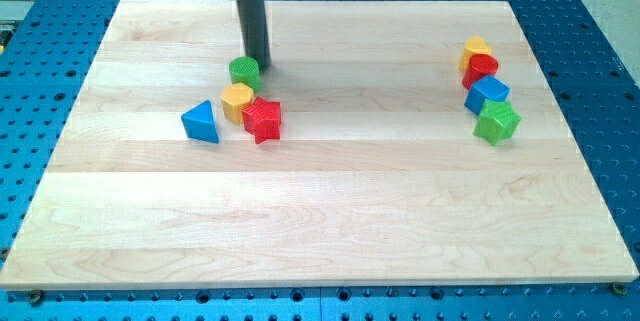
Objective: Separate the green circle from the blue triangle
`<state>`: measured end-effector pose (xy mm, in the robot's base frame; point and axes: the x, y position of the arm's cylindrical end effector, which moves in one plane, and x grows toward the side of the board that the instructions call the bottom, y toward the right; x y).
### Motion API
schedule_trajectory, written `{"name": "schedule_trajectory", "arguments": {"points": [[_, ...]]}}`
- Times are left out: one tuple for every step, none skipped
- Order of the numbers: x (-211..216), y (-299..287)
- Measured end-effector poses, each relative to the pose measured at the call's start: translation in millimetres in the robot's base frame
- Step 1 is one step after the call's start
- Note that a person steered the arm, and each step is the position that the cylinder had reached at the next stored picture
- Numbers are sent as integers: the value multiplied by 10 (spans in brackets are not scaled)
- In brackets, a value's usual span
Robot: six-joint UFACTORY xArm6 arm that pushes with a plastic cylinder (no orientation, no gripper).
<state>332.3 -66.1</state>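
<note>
The green circle (243, 71) sits at the view's upper left of the board. The blue triangle (201, 122) lies below and to the left of it, apart from it. A yellow block (237, 101) and a red star (263, 119) lie between and beside them, the yellow block just below the green circle. My tip (260, 61) stands right at the green circle's upper right edge, touching or nearly touching it.
At the view's right stands a column of blocks: a yellow block (475, 51), a red block (481, 68), a blue block (487, 93) and a green star (497, 122). The wooden board (330, 221) lies on a blue perforated table.
</note>
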Motion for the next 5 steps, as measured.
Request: {"name": "schedule_trajectory", "arguments": {"points": [[170, 59], [-210, 12], [-863, 3], [-796, -145], [-337, -420]]}}
